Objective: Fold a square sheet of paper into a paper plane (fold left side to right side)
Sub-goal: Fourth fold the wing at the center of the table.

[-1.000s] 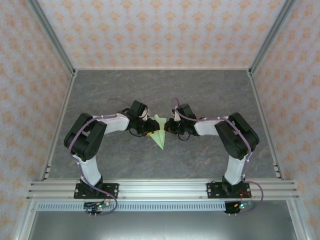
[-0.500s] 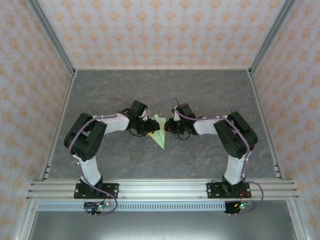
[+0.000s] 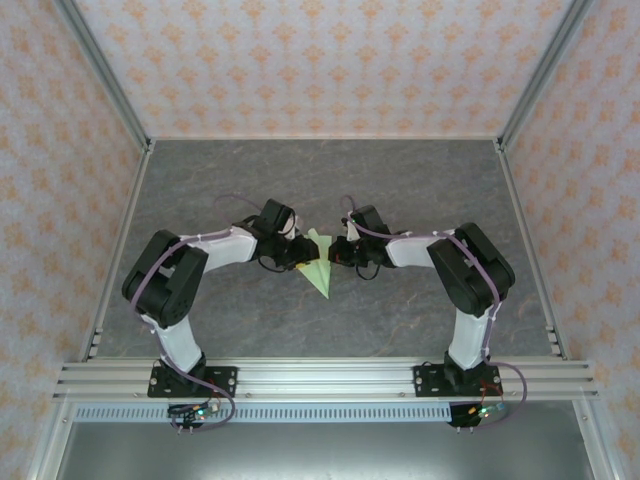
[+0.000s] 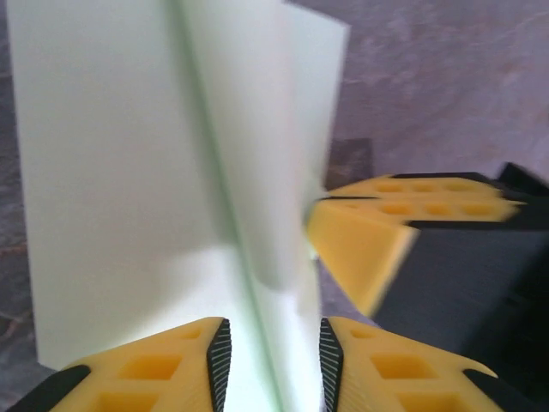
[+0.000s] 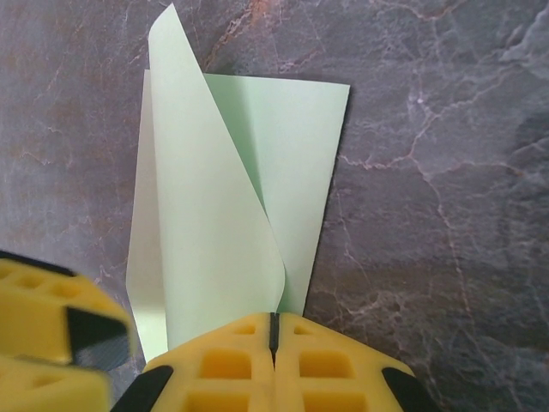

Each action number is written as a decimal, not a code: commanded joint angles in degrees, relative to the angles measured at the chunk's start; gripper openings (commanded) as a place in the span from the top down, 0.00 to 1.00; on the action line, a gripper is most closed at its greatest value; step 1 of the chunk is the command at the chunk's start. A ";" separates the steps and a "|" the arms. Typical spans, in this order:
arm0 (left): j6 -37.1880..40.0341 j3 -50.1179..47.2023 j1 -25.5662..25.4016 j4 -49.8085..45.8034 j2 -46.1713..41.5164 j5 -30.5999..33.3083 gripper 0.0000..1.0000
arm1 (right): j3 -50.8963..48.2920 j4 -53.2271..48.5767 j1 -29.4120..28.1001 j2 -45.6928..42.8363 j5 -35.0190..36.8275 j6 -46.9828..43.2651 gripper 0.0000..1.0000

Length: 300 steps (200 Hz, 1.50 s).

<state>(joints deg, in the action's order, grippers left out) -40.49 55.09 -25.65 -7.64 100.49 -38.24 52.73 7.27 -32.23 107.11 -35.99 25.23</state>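
The pale-green sheet of paper (image 3: 321,270), folded to a narrow pointed shape, lies mid-table between both grippers. My left gripper (image 3: 302,256) is at its left edge. In the left wrist view the paper (image 4: 129,172) rises as a creased fold, and the left gripper (image 4: 273,365) stands open with that crease between its pads, a gap on each side. My right gripper (image 3: 336,252) is at the paper's right edge. In the right wrist view the right gripper (image 5: 273,330) is shut, and a lifted, curled flap of the paper (image 5: 214,189) runs into its closed seam.
The grey marbled tabletop (image 3: 420,190) lies open behind and to both sides of the paper. Patterned walls and aluminium posts (image 3: 105,90) enclose it. The right gripper's yellow finger (image 4: 369,240) sits close beside the paper, just ahead of my left jaws.
The left gripper's jaws have narrowed a little around the paper's crease, and the left arm's elbow has shifted slightly left. The paper and the right gripper have stayed put.
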 commanded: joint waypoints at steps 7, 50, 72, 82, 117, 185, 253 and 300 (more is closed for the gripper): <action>-0.42 0.41 -0.37 2.04 -3.41 0.26 0.71 | -0.39 -4.39 -0.13 3.43 2.42 -1.39 0.93; -1.43 4.07 -0.32 5.16 2.76 -3.18 0.79 | 0.00 -4.85 -0.69 3.42 2.50 -2.26 0.93; -1.32 6.44 -0.33 5.09 5.94 -3.82 0.81 | 0.09 -5.12 -0.91 3.40 2.60 -2.64 0.93; -0.64 7.33 -0.36 4.23 6.90 -3.41 0.81 | 0.15 -5.28 -0.91 3.37 2.58 -2.85 0.93; 0.19 8.12 -0.36 3.14 8.19 -1.59 0.82 | 0.36 -6.13 -0.99 3.26 2.85 -3.49 0.93; 1.21 6.44 -0.36 0.87 11.66 1.45 0.83 | 1.19 -7.14 -1.00 3.38 2.98 -4.14 0.93; 0.94 4.22 -0.30 -0.10 12.17 3.88 0.84 | 2.54 -7.10 -1.03 0.94 2.89 -3.86 0.89; 0.86 2.83 -0.30 -0.03 11.92 4.44 0.85 | 3.51 -13.26 -1.00 -9.75 8.14 -5.90 0.70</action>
<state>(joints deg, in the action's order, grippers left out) -40.47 60.75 -25.74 -4.10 111.11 -38.06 55.42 -0.62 -33.17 104.49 -32.58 21.26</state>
